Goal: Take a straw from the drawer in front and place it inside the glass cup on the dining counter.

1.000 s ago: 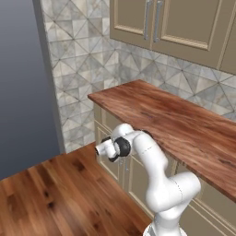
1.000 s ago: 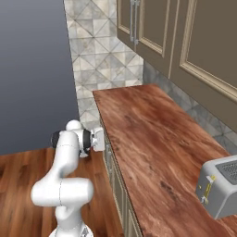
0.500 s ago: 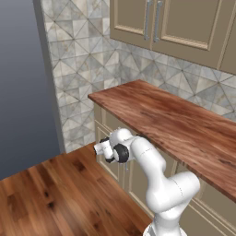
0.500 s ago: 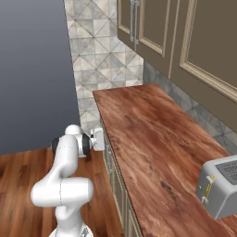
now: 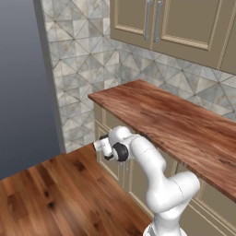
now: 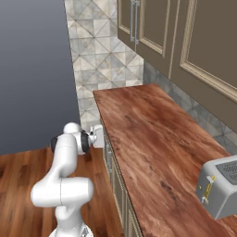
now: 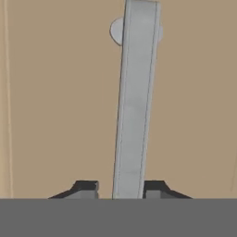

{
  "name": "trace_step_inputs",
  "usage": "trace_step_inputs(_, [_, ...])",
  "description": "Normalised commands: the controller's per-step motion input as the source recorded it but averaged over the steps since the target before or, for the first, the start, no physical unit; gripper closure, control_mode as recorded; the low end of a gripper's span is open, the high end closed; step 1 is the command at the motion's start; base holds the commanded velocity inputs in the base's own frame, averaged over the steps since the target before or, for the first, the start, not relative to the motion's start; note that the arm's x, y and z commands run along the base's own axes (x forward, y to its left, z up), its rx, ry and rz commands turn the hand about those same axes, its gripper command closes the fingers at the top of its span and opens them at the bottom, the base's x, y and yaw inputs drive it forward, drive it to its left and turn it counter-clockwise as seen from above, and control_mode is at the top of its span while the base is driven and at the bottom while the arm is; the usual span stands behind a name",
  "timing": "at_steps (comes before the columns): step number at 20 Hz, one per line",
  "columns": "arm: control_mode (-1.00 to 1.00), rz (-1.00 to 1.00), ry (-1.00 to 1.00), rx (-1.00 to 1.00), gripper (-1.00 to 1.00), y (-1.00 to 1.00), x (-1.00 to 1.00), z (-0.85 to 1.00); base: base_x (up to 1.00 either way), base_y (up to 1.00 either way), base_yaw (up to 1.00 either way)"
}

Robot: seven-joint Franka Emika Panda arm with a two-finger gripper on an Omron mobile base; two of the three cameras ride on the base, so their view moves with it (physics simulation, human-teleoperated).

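In the hand view the drawer's beige front (image 7: 55, 115) is very close, and its slim silver bar handle (image 7: 134, 102) runs up between my two dark fingertips (image 7: 88, 189). My gripper (image 7: 121, 190) is around that handle but not yet shut on it, one finger on either side. From the base cameras, the gripper (image 5: 97, 145) (image 6: 99, 135) is pressed against the top of the cabinet front, just under the left end of the wood counter. The drawer is closed. The straw, the glass cup and the dining counter are out of view.
A reddish wood-topped counter (image 5: 175, 120) (image 6: 152, 139) runs under beige wall cabinets (image 5: 175, 23). A grey toaster (image 6: 222, 185) stands at its near right end. A tall grey panel (image 5: 23, 83) rises on the left, and there is open wood floor (image 5: 60, 193) below it.
The hand has pushed in a little closer to the cabinet front, and the jaws have come partway together from wide open around the handle.
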Motion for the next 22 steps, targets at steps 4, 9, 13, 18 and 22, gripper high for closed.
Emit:
trace_step_inputs(4, [-1.00, 0.00, 0.00, 0.06, 1.00, -0.20, -0.15, 0.44, 0.00, 0.00, 0.00])
trace_step_inputs(9, [-1.00, 0.00, 0.00, 0.10, 1.00, -0.23, -0.26, 0.09, 0.00, 0.00, 0.00])
trace_step_inputs(13, [-1.00, 0.05, 0.00, 0.17, 1.00, 0.03, -0.74, 0.00, 0.00, 0.00, 0.00])
trace_step_inputs(18, [-1.00, 0.08, 0.05, 0.18, 1.00, 0.33, -0.79, 0.09, 0.00, 0.00, 0.00])
trace_step_inputs(22, [-1.00, 0.10, 0.11, 0.15, 1.00, 0.55, -0.76, 0.16, 0.00, 0.00, 0.00])
